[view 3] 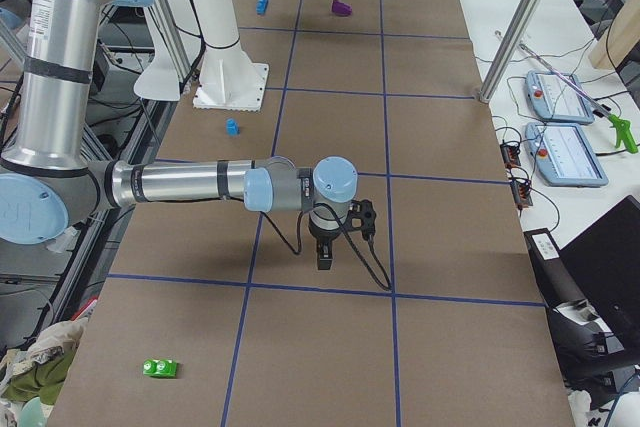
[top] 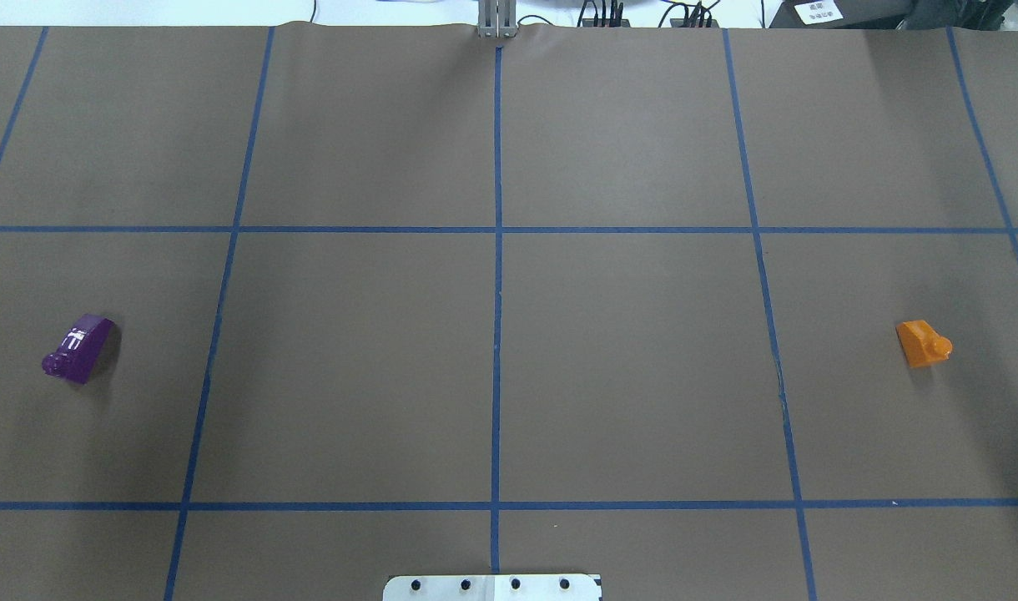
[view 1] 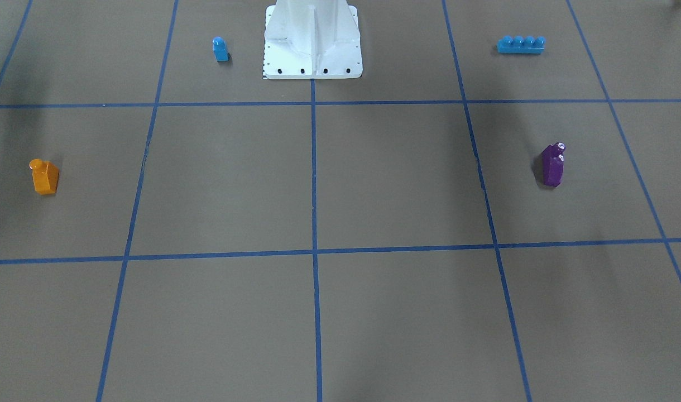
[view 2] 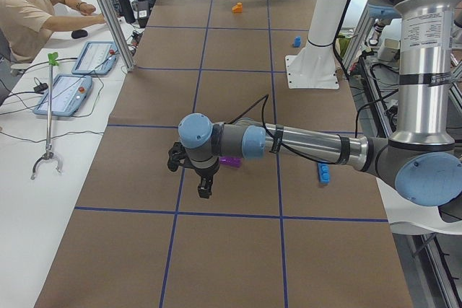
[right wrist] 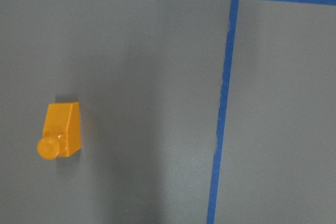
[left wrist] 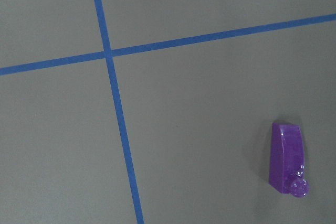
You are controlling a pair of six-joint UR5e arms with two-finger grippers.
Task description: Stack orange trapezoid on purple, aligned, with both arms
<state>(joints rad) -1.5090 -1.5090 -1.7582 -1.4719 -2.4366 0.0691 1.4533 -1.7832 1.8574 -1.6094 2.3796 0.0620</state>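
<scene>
Open mat [view 1: 374, 178] around orange trapezoid [view 1: 44, 177], seemingly purple [view 1: 552, 164] too

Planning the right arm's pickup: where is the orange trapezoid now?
In the overhead view the orange trapezoid sits far right, on the robot's right side, in the middle grid row outside the blue tape line; the purple brick lies opposite, far left.

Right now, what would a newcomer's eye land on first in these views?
The orange trapezoid and the purple stand out most, bright against the brown table, far apart at its opposite ends. In the side views the left gripper hangs near the purple and the right gripper hangs over the table; neither brick is gripped.
</scene>
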